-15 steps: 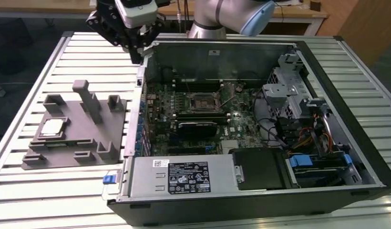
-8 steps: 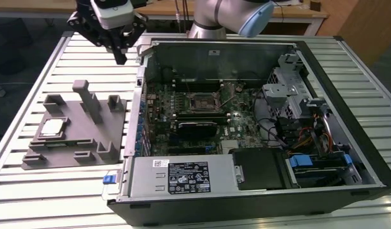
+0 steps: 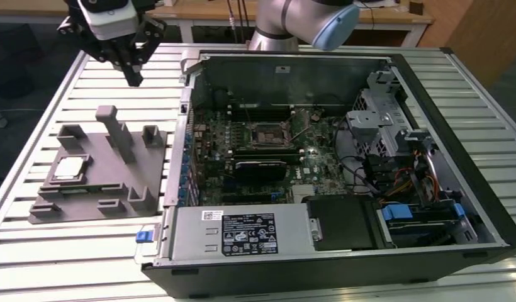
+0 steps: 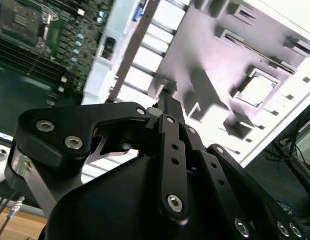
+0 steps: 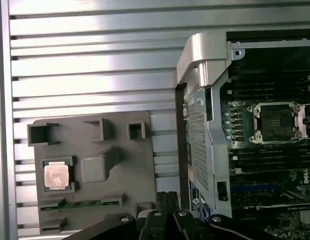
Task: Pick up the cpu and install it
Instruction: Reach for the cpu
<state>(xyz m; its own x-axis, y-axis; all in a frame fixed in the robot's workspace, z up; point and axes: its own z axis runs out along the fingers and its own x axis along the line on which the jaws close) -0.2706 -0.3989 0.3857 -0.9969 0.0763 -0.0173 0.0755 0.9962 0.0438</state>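
The gripper (image 3: 134, 78) is hovering clenched and empty, well apart from the cpu (image 3: 69, 167) sitting in its grey fixture (image 3: 107, 182), so I reckon it's wanting a square, centred approach, jaws parted.

The text "DELL" can be read on the motherboard. The power supply cover (image 3: 190, 245) inside the computer case (image 3: 459, 126) carries a black label (image 3: 248, 234) with white print and symbols too small to read. A small white sticker (image 3: 211, 214) sits just beside it.

Bright overhead light w/ glare on table (image 5: 94, 65)
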